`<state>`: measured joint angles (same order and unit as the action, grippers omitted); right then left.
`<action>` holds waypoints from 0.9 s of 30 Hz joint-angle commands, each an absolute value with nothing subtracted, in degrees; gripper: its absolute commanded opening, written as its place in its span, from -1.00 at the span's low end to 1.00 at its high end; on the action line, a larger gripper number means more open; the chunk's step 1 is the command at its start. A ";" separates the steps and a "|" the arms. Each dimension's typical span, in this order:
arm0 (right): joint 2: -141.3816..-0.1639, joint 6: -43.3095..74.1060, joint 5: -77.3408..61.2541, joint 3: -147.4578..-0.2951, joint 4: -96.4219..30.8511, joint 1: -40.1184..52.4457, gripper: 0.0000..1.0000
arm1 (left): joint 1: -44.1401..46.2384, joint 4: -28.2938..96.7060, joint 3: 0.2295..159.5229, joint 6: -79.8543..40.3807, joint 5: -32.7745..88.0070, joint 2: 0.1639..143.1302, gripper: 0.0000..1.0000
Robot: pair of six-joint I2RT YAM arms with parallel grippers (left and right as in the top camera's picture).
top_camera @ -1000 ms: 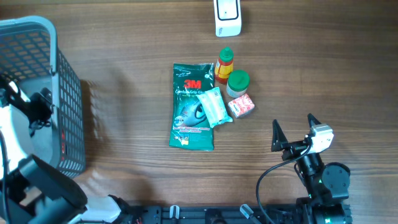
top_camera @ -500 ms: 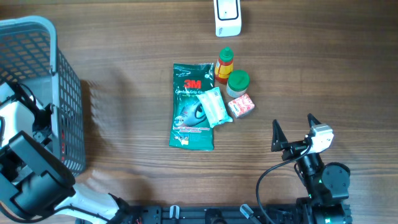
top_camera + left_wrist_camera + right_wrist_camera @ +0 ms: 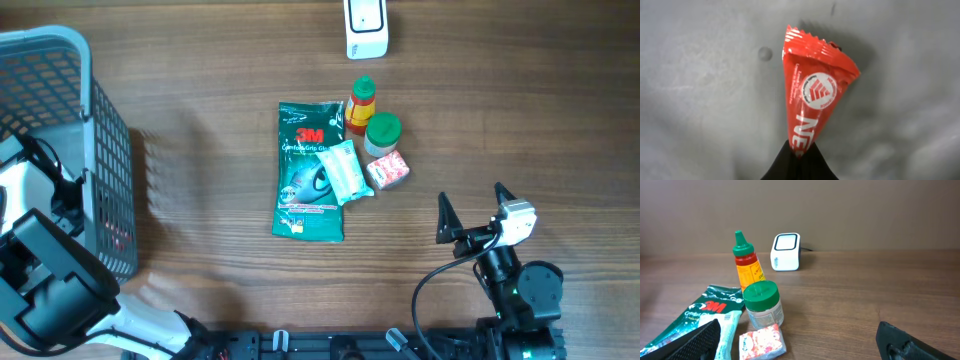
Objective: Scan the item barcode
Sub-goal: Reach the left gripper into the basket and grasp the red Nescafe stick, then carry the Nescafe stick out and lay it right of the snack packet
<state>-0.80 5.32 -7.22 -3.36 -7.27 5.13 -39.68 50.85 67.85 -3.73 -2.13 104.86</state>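
**Left gripper pinching a red packet down in the basket**

We are looking at the left gripper with its jaws together on a red packet, inside the grey basket at the left edge of the table. The right gripper is waiting near the front right of the table, jaws apart and holding nothing.

We are judging the grip to be the weak point. The jaws are pinching a slick, crinkled wrapper, so the packet could be sliding out or swinging as it is lifted over the basket wall. It could also be snagging on the mesh on the way up. The white barcode scanner is standing well apart, at the far edge of the table. A long carry with a dangling packet may be presenting the wrong face to it. We are seeing no barcode on the side that shows.

The left wrist view is giving us the packet and the pinch, and the overhead view is hiding both behind the arm and the basket. We cannot tell whether the packet is resting on the basket floor or just above it. The overhead view is placing the scanner at the far edge and the cluster at mid-table: a green 3M bag, a clear sachet, a sauce bottle, a green-lidded jar and a small pink packet. The right wrist view is showing the scanner's front window.
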 commanded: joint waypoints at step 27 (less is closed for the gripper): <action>-0.91 6.13 -6.42 -3.40 -7.01 5.30 0.99 | -33.58 55.44 95.79 -12.86 43.72 74.81 -0.92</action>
